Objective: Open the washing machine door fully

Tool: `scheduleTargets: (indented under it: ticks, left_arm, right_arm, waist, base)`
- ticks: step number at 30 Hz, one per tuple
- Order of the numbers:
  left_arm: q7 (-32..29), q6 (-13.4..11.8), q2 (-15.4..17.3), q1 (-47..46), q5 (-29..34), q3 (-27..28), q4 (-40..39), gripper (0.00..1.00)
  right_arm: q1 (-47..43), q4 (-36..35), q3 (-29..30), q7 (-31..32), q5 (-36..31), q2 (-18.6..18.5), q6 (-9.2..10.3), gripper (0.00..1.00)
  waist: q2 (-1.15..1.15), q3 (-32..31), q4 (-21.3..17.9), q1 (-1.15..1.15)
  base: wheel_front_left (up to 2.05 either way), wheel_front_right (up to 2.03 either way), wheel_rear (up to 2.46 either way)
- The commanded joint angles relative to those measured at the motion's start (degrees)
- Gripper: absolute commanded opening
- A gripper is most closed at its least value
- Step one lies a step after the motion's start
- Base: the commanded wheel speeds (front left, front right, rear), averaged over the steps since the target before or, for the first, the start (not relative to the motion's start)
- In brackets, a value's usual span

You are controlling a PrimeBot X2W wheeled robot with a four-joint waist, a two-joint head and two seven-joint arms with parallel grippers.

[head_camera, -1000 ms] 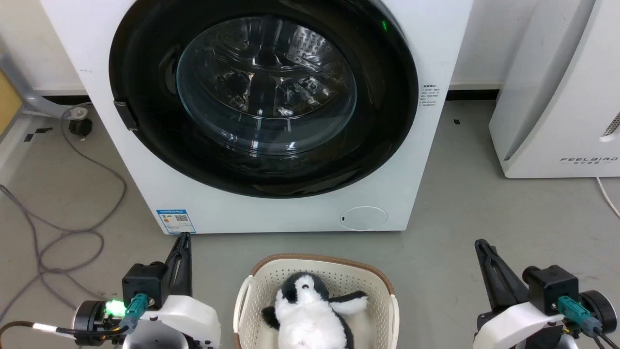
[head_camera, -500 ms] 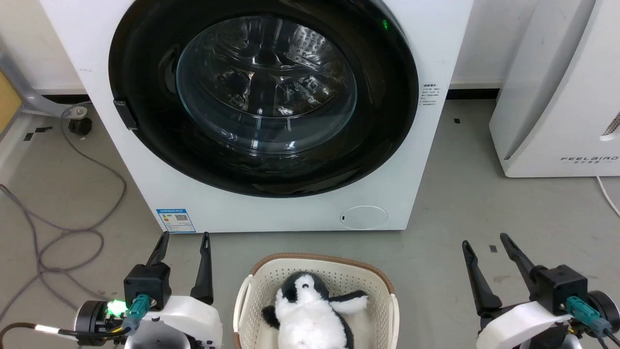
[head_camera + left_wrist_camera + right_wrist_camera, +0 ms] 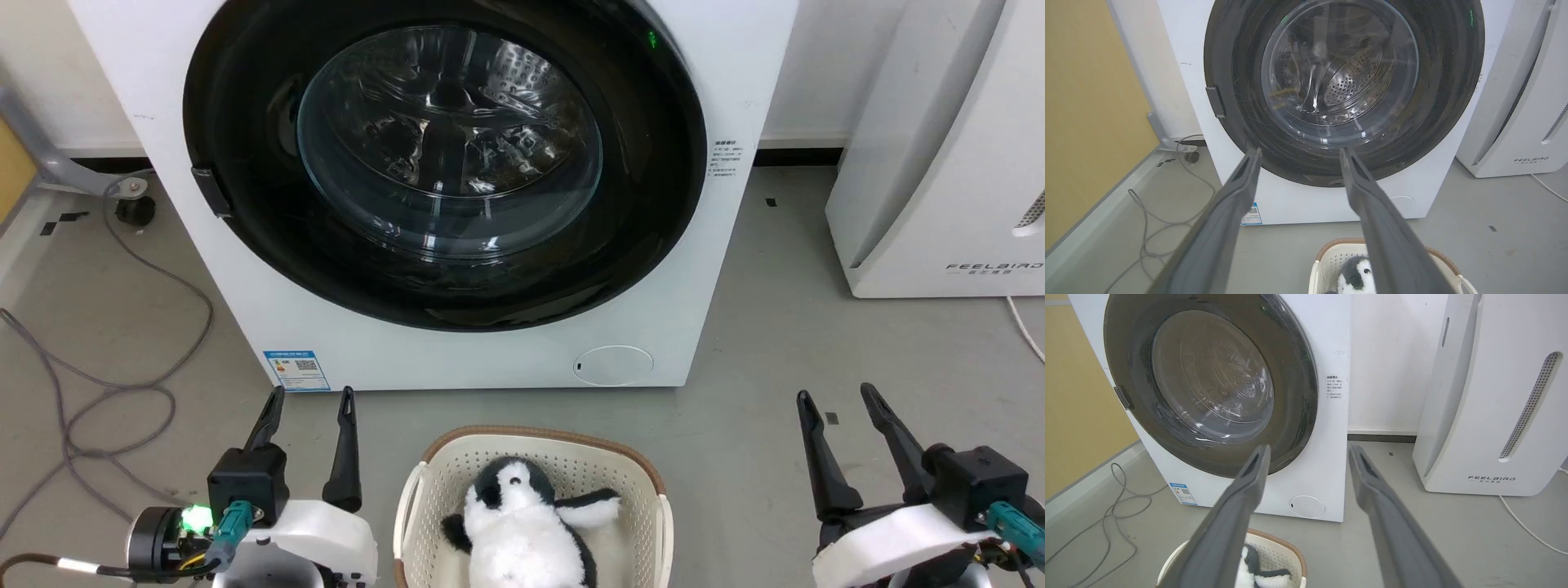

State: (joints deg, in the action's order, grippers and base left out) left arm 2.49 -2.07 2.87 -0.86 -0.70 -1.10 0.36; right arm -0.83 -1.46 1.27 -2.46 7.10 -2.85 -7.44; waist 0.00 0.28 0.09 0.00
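The left pincer (image 3: 312, 396) and right pincer (image 3: 837, 394), shut a second ago, now spread open, empty. The washing machine door (image 3: 445, 163) sits closed on the washing machine (image 3: 457, 359) ahead, untouched; reaching likely comes next.

A plush penguin (image 3: 522, 531) lies in a cream basket (image 3: 589, 469).

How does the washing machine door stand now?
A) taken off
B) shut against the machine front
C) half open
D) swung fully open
B: the washing machine door sits flush in the front of the washing machine; the left gripper and right gripper, open, are clear of it.
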Motion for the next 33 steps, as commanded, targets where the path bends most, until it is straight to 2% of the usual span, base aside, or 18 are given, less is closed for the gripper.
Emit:
scheduleTargets:
  ticks: [1,2,9,18,25,29,33]
  left_arm:
    - [0.5,-0.4,0.0,-0.1,-0.4,-0.1,-0.2,1.00]
    - [0.6,-0.5,0.0,-0.1,-0.4,-0.2,-0.2,1.00]
    - [1.5,-1.1,0.0,0.0,-0.6,-0.4,-0.1,1.00]
    - [2.5,-1.7,0.0,0.1,-0.7,-0.7,-0.1,1.00]
    - [3.4,-2.2,0.0,0.1,-0.8,-0.9,-0.1,1.00]
    - [3.9,-2.5,0.0,0.0,-1.0,-1.2,-0.1,1.00]
    - [4.3,-2.8,0.0,-0.1,-1.0,-1.3,-0.1,1.00]
  right_arm:
    - [0.4,-0.5,0.1,-0.6,0.9,0.0,-0.01,0.53]
    - [0.4,-0.6,0.1,-0.7,1.3,0.0,-0.01,0.00]
    - [0.3,0.0,-0.1,-1.5,9.5,0.0,-0.01,0.00]
    - [0.2,1.1,-1.8,-2.4,29.7,0.0,-0.02,0.00]
    - [0.3,3.0,0.3,0.9,46.2,0.0,-0.02,0.00]
    - [1.5,5.2,2.1,3.0,52.5,0.0,-0.02,0.00]
    - [3.2,7.4,3.7,4.5,56.2,0.0,-0.02,0.00]
  waist:
    - [0.00,0.0,0.0,0.00]
    - [0.00,0.0,0.0,0.00]
    - [0.00,0.0,0.1,0.00]
    - [0.00,0.0,0.1,0.00]
    - [0.00,0.2,0.2,0.00]
    - [0.00,0.4,0.5,0.00]
    - [0.00,0.7,0.8,0.00]
  base:
    - [0.00,0.00,0.00]
    - [0.00,0.00,0.00]
    - [0.00,0.00,0.00]
    - [0.00,0.00,0.00]
    - [0.00,0.00,0.00]
    - [0.00,0.00,0.00]
    - [0.00,0.00,0.00]
